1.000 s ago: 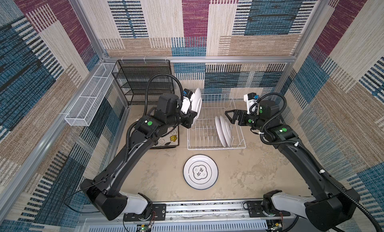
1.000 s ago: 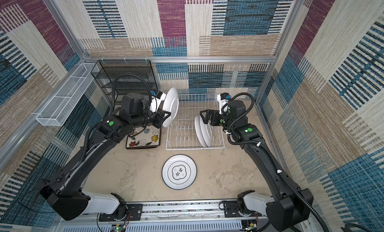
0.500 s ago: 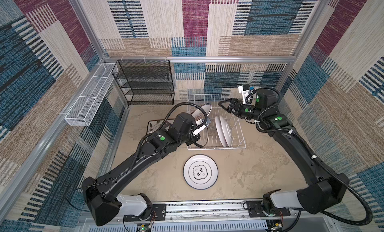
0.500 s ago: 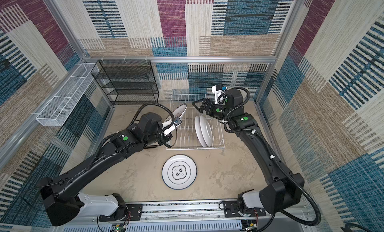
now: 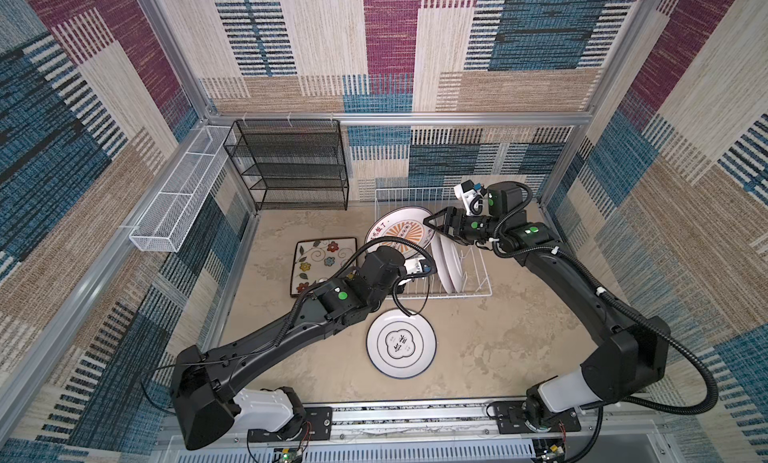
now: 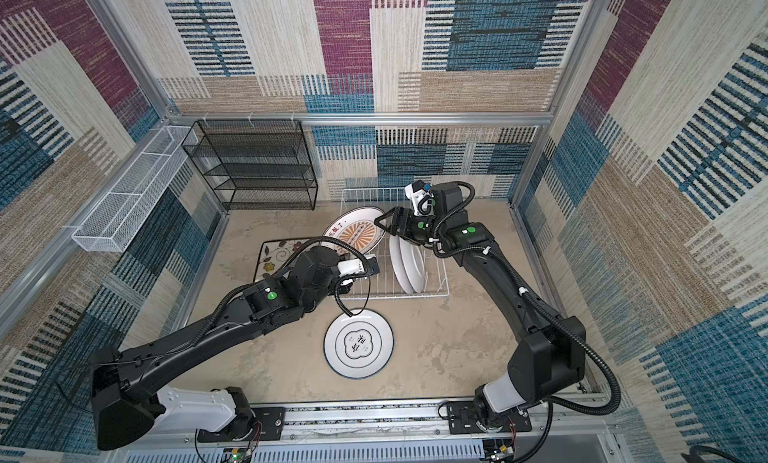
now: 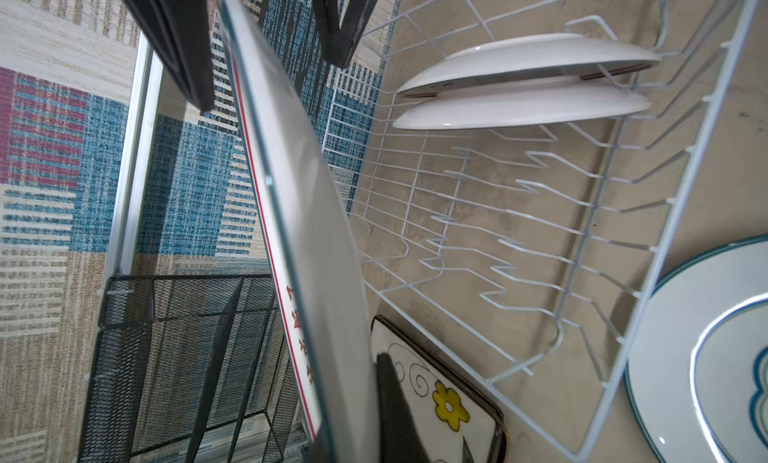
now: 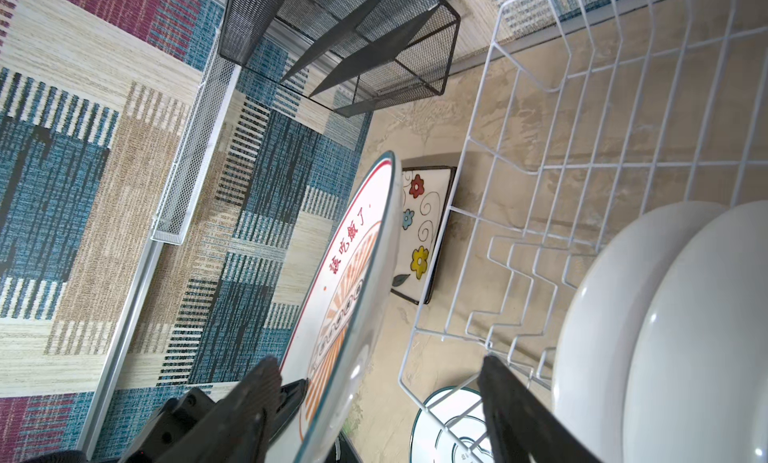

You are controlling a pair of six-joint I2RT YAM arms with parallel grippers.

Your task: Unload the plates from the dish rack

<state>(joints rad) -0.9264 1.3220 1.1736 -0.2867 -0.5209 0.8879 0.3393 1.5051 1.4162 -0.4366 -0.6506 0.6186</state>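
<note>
Whereas a second ago the left gripper (image 7: 374, 382) held the sunburst plate (image 5: 397, 232) upright at the dish rack's (image 5: 465, 295) 10 o'clock corner, it now has it tipped face-up over that corner, clamped on the rim at the plate's 6 o'clock. The right gripper (image 8: 376, 369) has swung across. Its jaws stand apart, straddling the rim at 3 o'clock but not yet pinching, which looks like a handover. Two white plates (image 5: 446, 265) stand upright at the rack's 3 o'clock side and remain to be unloaded. The square flowered plate (image 5: 322, 265) at the rack's 9 o'clock and the blue-rimmed round plate (image 5: 401, 342) at 6 o'clock are already out.
</note>
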